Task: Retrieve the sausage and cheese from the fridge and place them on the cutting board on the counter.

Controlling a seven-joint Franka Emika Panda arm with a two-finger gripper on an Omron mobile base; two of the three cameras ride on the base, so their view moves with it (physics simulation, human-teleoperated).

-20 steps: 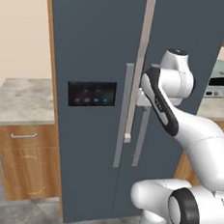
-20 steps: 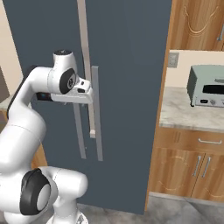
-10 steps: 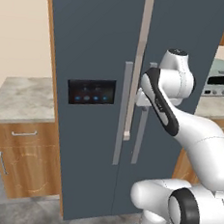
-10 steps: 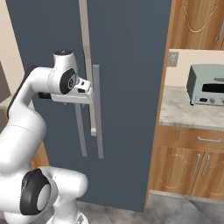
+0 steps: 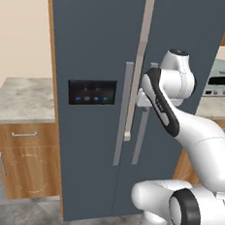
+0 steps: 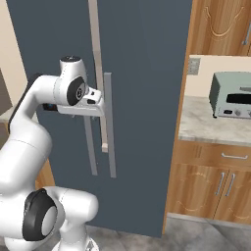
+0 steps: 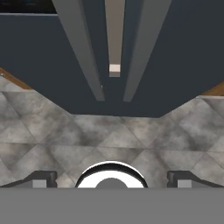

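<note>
The fridge (image 5: 101,45) is showing dark slate-grey, its long handles (image 5: 122,113) running lighter grey just ahead of the gripper (image 6: 98,100). Left of it, the black panel (image 5: 91,92) is glowing with blue dots. Below, the floor (image 7: 131,140) is looking mottled grey, possibly tiled.

Your arm (image 5: 181,126) is raised, elbow bent, wrist level; gripper (image 7: 112,179) points down, jaws wide apart, holding nothing.
</note>
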